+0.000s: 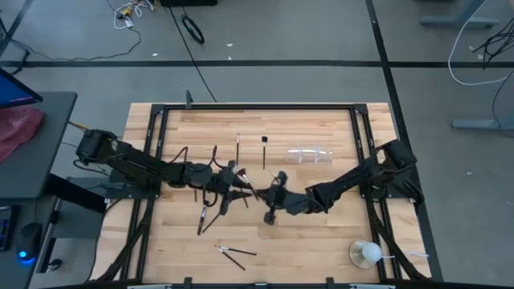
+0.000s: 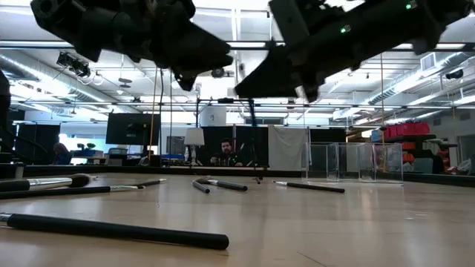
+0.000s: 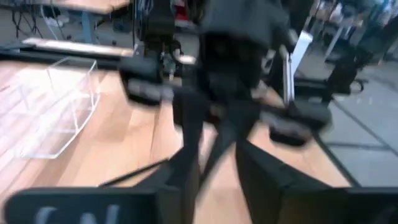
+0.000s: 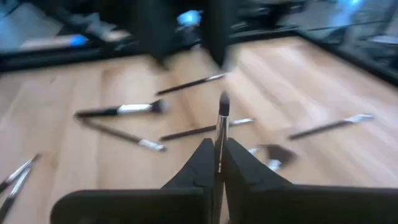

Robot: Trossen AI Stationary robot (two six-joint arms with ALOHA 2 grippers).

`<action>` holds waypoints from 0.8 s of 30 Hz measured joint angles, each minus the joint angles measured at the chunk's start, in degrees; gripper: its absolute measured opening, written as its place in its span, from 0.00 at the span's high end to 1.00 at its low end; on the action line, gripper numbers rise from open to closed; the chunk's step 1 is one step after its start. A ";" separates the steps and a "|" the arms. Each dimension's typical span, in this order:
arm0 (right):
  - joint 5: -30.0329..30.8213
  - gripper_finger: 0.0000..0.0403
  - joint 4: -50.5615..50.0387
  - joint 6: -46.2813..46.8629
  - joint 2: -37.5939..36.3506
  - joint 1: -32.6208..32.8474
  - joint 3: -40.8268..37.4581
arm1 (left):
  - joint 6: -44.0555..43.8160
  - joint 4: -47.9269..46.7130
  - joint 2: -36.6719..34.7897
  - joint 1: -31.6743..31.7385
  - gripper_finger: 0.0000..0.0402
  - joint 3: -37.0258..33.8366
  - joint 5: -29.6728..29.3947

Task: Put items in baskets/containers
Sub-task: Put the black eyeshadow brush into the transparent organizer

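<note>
Several thin dark makeup brushes lie flat on the wooden table, among them two near the far edge point(image 1: 238, 144) point(image 1: 264, 151), one pair near the front point(image 1: 229, 253) and others under the left arm point(image 1: 205, 217). The clear tray point(image 1: 309, 154) stands right of centre toward the far edge, and nothing shows in it. My right gripper point(image 4: 219, 155) hovers at mid-table point(image 1: 273, 197), shut on one brush. My left gripper point(image 1: 241, 183) hangs just left of it, above the table, open point(image 3: 217, 180), facing the right gripper. My right gripper pinches a brush by its silver ferrule between the two fingers. The brush lies along the fingers and sticks out ahead of them, its bristle tip point(image 4: 224, 99) in the air, lifted clear of the table.
A round clear cup with a white ball point(image 1: 365, 253) sits near the front right corner. A black frame point(image 1: 257, 106) borders the table. Loose brushes point(image 2: 111, 230) point(image 2: 308, 185) lie scattered on the tabletop. A person sits in the room far behind the table point(image 2: 225, 154).
</note>
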 joint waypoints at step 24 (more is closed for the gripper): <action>46.64 0.97 -0.99 -5.38 -58.71 -2.51 -38.00 | -1.47 0.18 -2.61 -4.76 0.52 -7.69 -15.23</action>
